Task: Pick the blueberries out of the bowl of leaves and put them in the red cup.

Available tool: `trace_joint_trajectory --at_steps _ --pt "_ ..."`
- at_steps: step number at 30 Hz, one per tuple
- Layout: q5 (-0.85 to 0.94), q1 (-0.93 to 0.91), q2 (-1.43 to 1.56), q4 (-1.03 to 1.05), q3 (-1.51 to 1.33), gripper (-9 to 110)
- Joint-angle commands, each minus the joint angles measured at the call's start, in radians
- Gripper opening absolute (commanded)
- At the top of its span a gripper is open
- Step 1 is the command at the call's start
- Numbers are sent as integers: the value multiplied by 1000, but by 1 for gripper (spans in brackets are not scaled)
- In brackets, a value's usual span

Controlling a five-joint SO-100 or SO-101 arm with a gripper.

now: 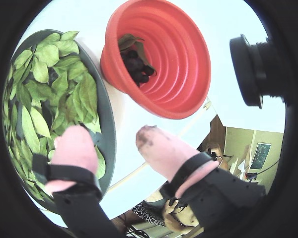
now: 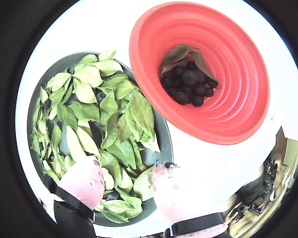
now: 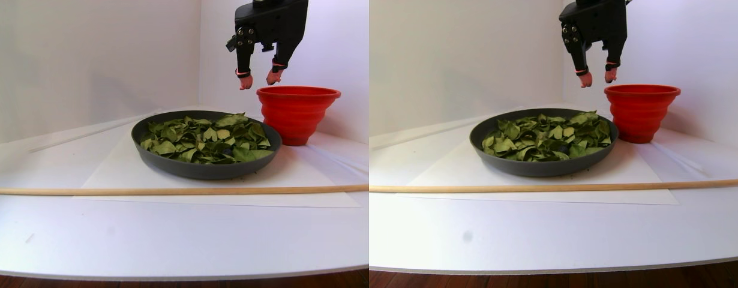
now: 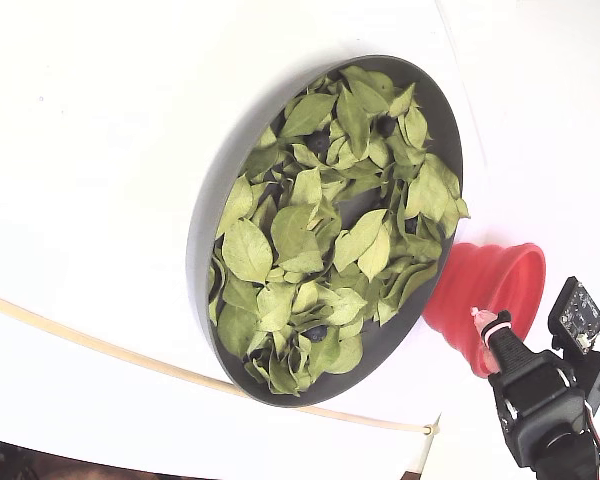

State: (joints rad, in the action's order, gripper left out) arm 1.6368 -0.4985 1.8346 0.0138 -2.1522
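Between picks: the empty gripper [image 2: 124,186], fingers spread, hangs above the bowl [image 2: 161,136]; berries [image 2: 188,87] cover the bottom of the cup [image 2: 238,99] at two o'clock. Next, drop onto a berry [image 2: 47,104] at nine o'clock among the leaves [image 2: 109,109].

Wrist views look down; stereo frontal, low; fixed overhead.

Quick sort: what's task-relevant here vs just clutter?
Belongs to the job:
- blueberries, a pile already in the red cup, a few still among the leaves
- bowl
- leaves
- claw, open and empty, hanging above the bowl's far rim beside the cup

Just lying about:
- wooden stick in front of the bowl
- white paper sheet under the bowl
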Motion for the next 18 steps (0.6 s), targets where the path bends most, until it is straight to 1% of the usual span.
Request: trace_joint_trajectory --at_steps 1,18 --pt "-6 2 92 3 -2 17" --pt "-32 49 115 21 -95 17"
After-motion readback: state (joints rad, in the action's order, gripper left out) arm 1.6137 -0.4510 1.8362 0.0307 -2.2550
